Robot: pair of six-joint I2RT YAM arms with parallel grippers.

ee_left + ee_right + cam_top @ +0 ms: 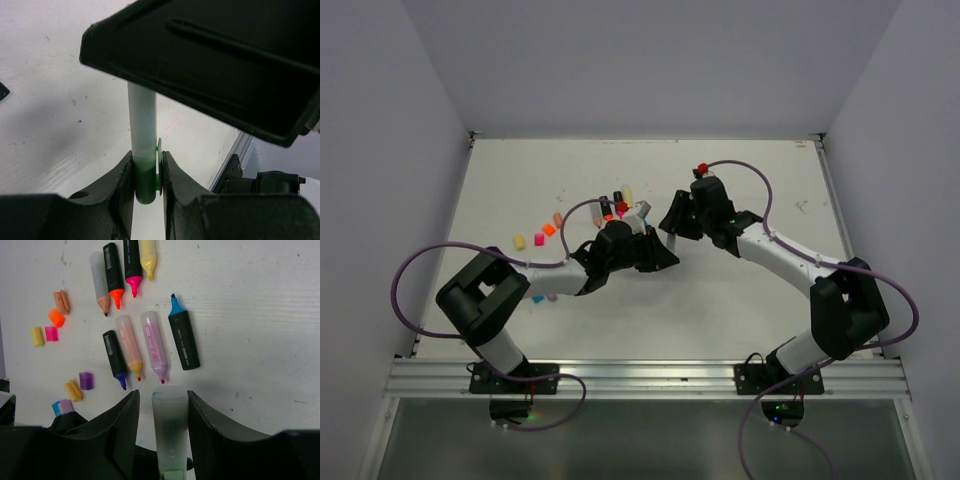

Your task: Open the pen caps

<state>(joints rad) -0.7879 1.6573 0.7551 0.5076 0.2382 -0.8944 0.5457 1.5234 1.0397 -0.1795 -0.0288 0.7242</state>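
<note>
My left gripper point(148, 157) point(658, 256) is shut on the green cap point(145, 182) of a pale green highlighter point(141, 120), held above the table. The cap sits on the body. My right gripper point(164, 392) point(676, 226) stands round the body point(170, 425); one finger touches it and a narrow gap shows at the other. Loose pen caps lie on the table at the left: peach point(61, 301), orange point(56, 317), yellow point(36, 336), pink point(51, 333) and purple point(86, 380). They also show in the top view, such as the yellow one point(519, 241).
Several uncapped highlighters lie side by side on the table below the grippers, among them a black-bodied blue one point(183, 337), a lilac one point(153, 342) and a black-and-orange one point(114, 272). The group shows in the top view point(617, 205). White walls enclose the table.
</note>
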